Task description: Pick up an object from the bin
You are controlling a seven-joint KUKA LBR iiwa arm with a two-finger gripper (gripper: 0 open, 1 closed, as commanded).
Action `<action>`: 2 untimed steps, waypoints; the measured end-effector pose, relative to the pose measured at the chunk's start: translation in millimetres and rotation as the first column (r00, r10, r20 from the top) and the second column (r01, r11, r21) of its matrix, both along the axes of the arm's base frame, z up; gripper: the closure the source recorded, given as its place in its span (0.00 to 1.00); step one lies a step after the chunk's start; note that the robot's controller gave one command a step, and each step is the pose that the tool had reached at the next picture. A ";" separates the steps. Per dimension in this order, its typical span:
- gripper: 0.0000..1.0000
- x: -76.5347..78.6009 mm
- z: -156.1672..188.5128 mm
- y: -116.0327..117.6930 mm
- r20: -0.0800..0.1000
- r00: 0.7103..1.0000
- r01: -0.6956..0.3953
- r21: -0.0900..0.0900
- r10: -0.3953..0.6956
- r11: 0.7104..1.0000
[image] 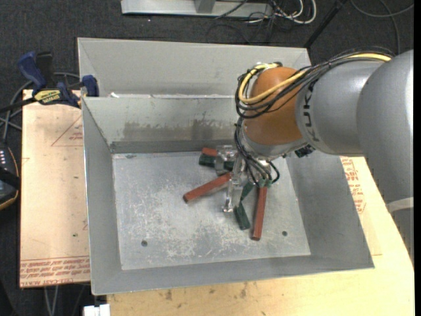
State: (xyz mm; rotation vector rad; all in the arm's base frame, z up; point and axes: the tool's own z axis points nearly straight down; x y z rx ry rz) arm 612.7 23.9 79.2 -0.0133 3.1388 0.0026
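Heap of sticks [244, 214] in bin [164, 242], right of centre; left stick [205, 191] juts outward, rear stick [209, 155] behind.

Grey bin [197, 249]: one. Red-brown sticks: two long, clearly seen. Slanted stick [205, 190] mid-floor, second stick [258, 214] nearer right wall. Short red-brown piece [209, 153] near back wall: one, partly under arm [355, 110]; whole or stub, cannot tell. Dark green sticks: two visible. Green stick [242, 216] between long pair, green end [208, 162] beside short piece. Arm covers heap's middle, so green tally unsure.
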 end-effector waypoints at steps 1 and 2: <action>1.00 0.0 0.0 -0.1 0.000 1.000 0.000 0.000 0.000 1.000; 1.00 0.9 161.5 -0.5 0.010 1.000 -0.010 -0.001 0.010 1.000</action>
